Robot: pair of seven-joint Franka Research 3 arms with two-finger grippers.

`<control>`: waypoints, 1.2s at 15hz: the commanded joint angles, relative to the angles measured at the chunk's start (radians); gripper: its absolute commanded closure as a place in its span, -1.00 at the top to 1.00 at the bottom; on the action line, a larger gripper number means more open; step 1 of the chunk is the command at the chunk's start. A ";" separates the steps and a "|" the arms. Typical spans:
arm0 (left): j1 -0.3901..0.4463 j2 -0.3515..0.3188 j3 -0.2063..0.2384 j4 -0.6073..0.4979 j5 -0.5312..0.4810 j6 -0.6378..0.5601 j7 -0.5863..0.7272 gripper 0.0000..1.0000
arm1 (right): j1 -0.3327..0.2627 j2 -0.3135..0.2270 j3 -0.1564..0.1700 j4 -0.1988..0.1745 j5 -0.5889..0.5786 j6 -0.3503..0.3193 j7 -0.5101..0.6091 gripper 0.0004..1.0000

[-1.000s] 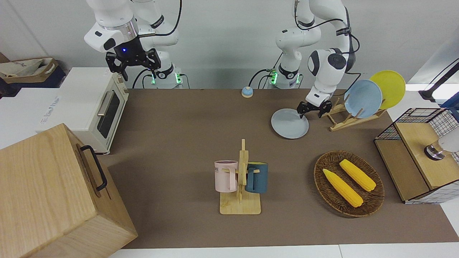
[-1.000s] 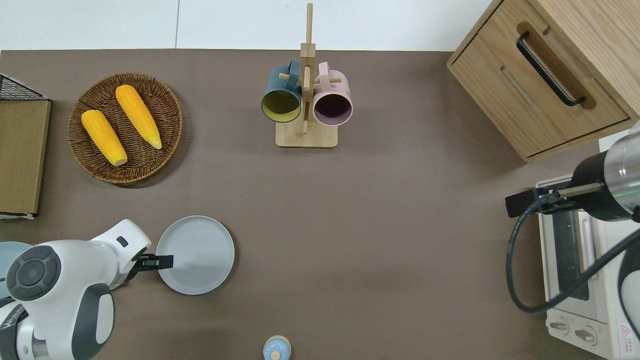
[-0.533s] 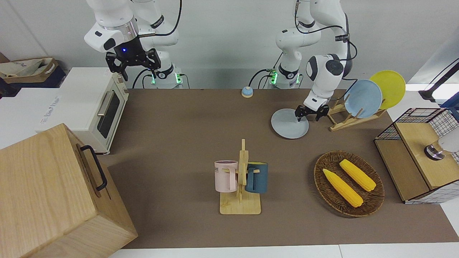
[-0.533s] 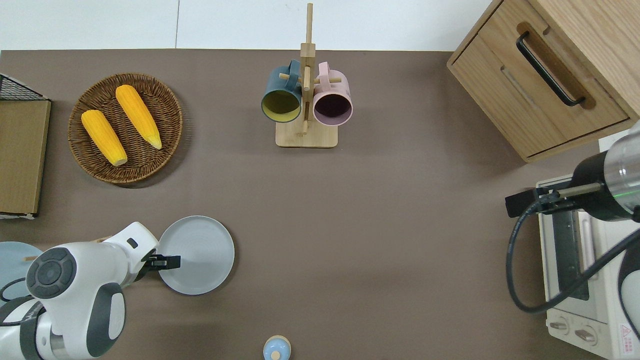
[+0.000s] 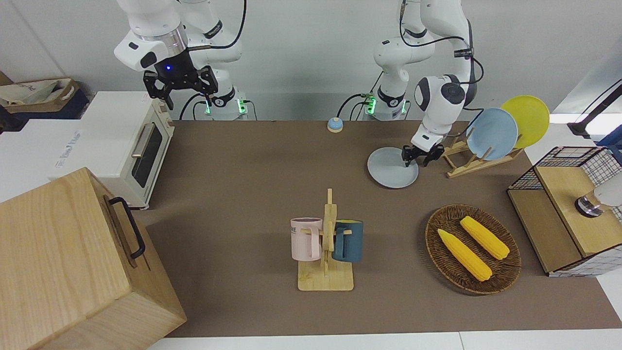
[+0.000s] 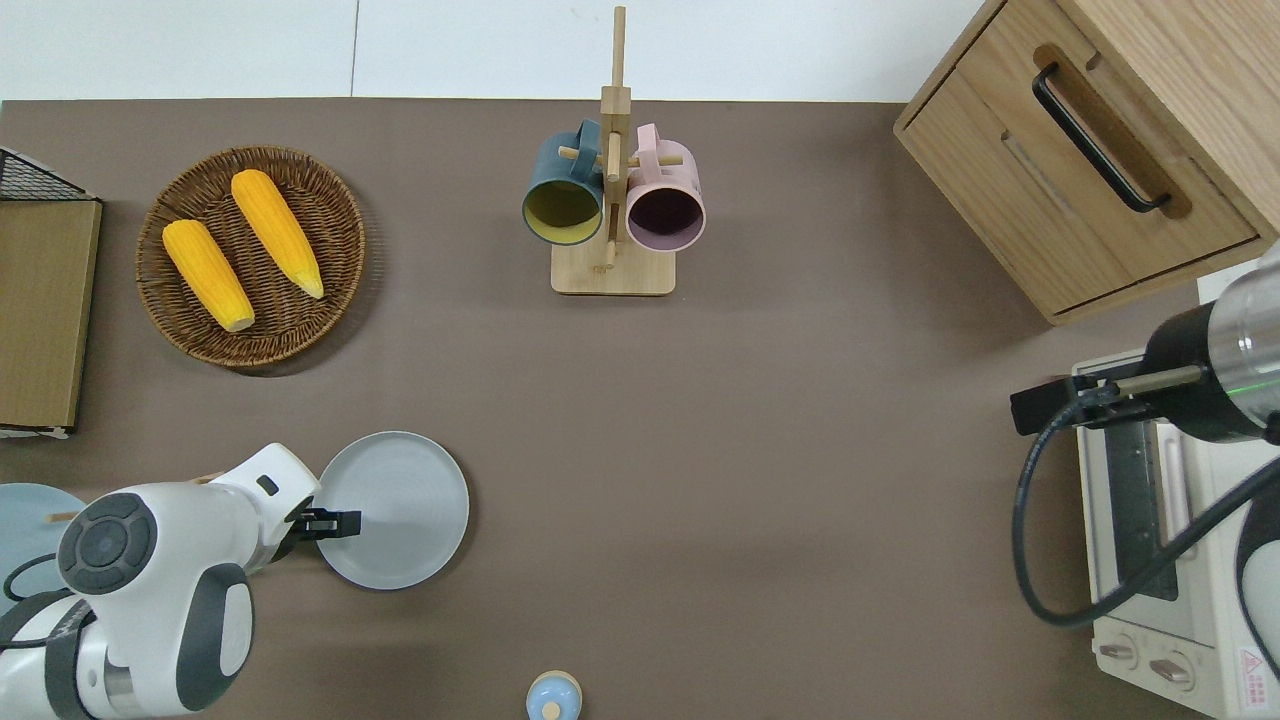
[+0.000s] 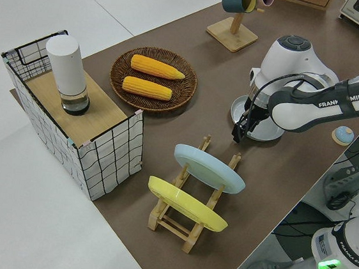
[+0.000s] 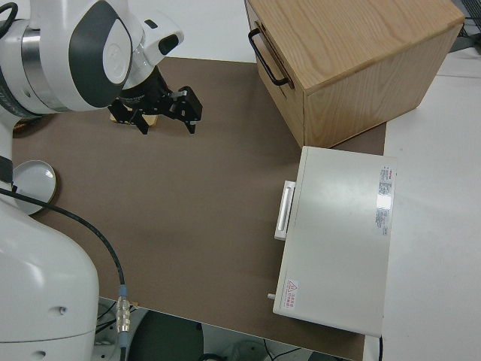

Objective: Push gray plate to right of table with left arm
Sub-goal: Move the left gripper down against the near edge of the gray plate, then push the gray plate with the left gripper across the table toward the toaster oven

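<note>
The gray plate (image 5: 388, 170) (image 6: 400, 500) lies flat on the brown table (image 5: 243, 170), toward the left arm's end and fairly near the robots. My left gripper (image 5: 417, 158) (image 6: 330, 521) is low at the plate's rim on the side toward the left arm's end. Its fingers stand open, one over the plate's inside and one outside the rim. In the left side view the gripper (image 7: 239, 131) points down at the plate (image 7: 269, 132). My right gripper (image 5: 189, 99) (image 8: 167, 120) is parked and open.
A wooden rack (image 5: 466, 163) with a sky-blue plate (image 5: 492, 133) and a yellow plate (image 5: 527, 119) stands beside the left gripper. A corn basket (image 5: 472, 248), mug stand (image 5: 326, 248), small bell (image 5: 334, 125), toaster oven (image 5: 129, 146), wooden cabinet (image 5: 73, 262) and wire crate (image 5: 568, 209) stand around the table.
The left gripper has come down and shifted slightly onto the plate's rim. The gray plate has barely moved. The right arm has stayed still.
</note>
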 commanded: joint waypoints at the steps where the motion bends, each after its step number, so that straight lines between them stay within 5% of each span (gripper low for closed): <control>1: -0.016 -0.001 0.007 -0.016 -0.038 0.024 -0.010 -0.82 | -0.020 -0.003 0.013 0.008 0.010 -0.014 0.001 0.97; 3: -0.016 -0.001 0.007 -0.016 -0.046 0.024 -0.010 -1.00 | -0.020 -0.003 0.013 0.008 0.010 -0.014 0.001 0.97; 12: -0.054 -0.003 0.007 -0.016 -0.121 0.008 -0.022 -1.00 | -0.020 -0.003 0.013 0.008 0.010 -0.014 0.001 0.97; 18: -0.217 -0.003 0.007 -0.006 -0.124 0.003 -0.239 -1.00 | -0.020 -0.003 0.015 0.008 0.010 -0.016 0.002 0.97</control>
